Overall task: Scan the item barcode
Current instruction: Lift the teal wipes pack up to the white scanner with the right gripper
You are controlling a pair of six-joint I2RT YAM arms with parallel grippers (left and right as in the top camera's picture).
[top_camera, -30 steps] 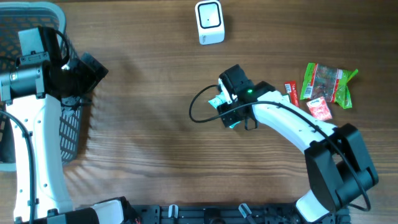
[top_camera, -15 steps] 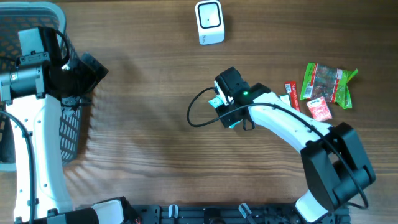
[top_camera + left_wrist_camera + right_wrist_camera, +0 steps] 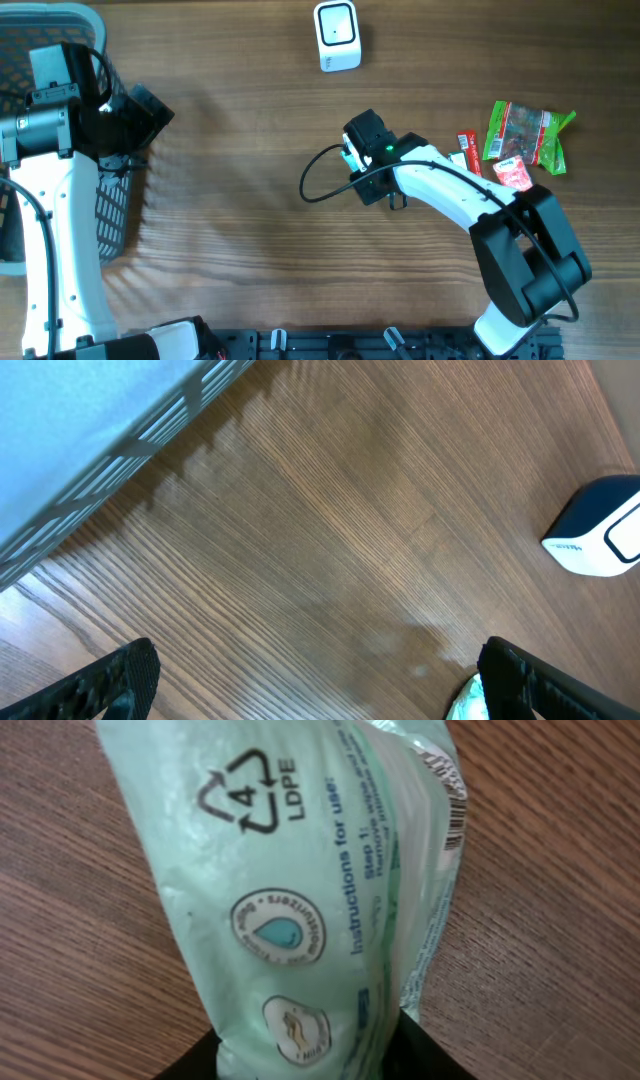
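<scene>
On the brown wood-grain tabletop [image 3: 250, 240] I have the grey-blue lattice plastic basket [image 3: 70, 12] at the left edge, with my left claw [image 3: 318, 660] beside it, spread wide and empty; the small white box scanner [image 3: 336, 36] sits at the far edge; my right claw [image 3: 310, 1068] is pinched on one end of a pale green soft plastic pouch [image 3: 290, 890], just right of the tabletop's middle and well apart from the scanner; my worry is that the floppy film sags or slips in so short a grip, or that I present the wrong face; the face I see carries a recycling triangle, round icons and instructions; the black-and-white barcode [image 3: 455, 815] hugs the crinkled side seam, nearly edge-on.
</scene>
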